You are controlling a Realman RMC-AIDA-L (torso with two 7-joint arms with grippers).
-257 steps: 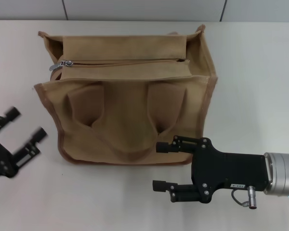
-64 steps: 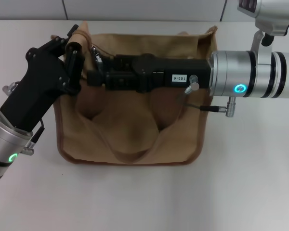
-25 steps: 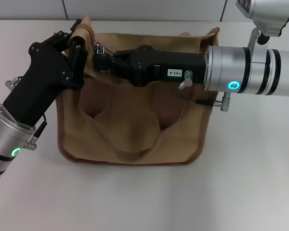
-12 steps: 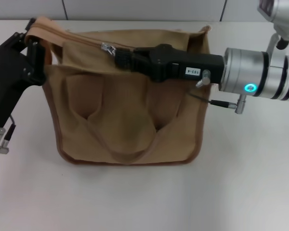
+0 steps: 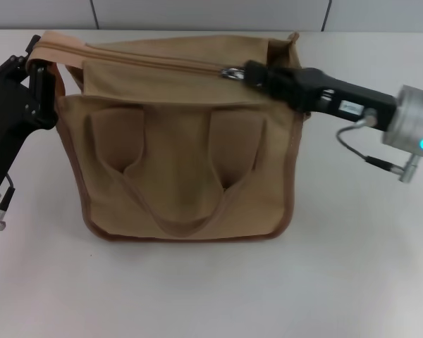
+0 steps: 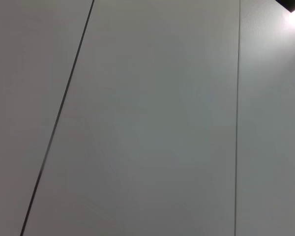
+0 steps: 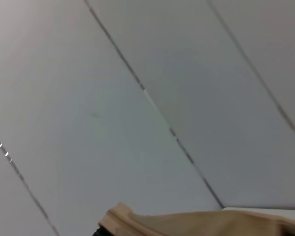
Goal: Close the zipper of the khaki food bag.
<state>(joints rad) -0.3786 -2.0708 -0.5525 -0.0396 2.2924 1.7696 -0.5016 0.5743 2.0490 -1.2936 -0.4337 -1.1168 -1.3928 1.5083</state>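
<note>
The khaki food bag (image 5: 183, 162) stands in the middle of the white table, a looped handle hanging down its front face. The zipper (image 5: 141, 59) runs across the top panel from the left corner. Its silver slider (image 5: 232, 72) sits right of the middle. My right gripper (image 5: 248, 71) is shut on the slider's pull tab, its arm reaching in from the right. My left gripper (image 5: 44, 67) is shut on the bag's top left corner and holds it up. A strip of tan fabric (image 7: 187, 221) shows in the right wrist view.
The white table (image 5: 352, 267) spreads around the bag, with a grey wall behind. The left wrist view shows only grey wall panels (image 6: 147, 118).
My right gripper has drawn the slider to the right, from the left part of the top to right of the middle. The left gripper still holds the left corner.
</note>
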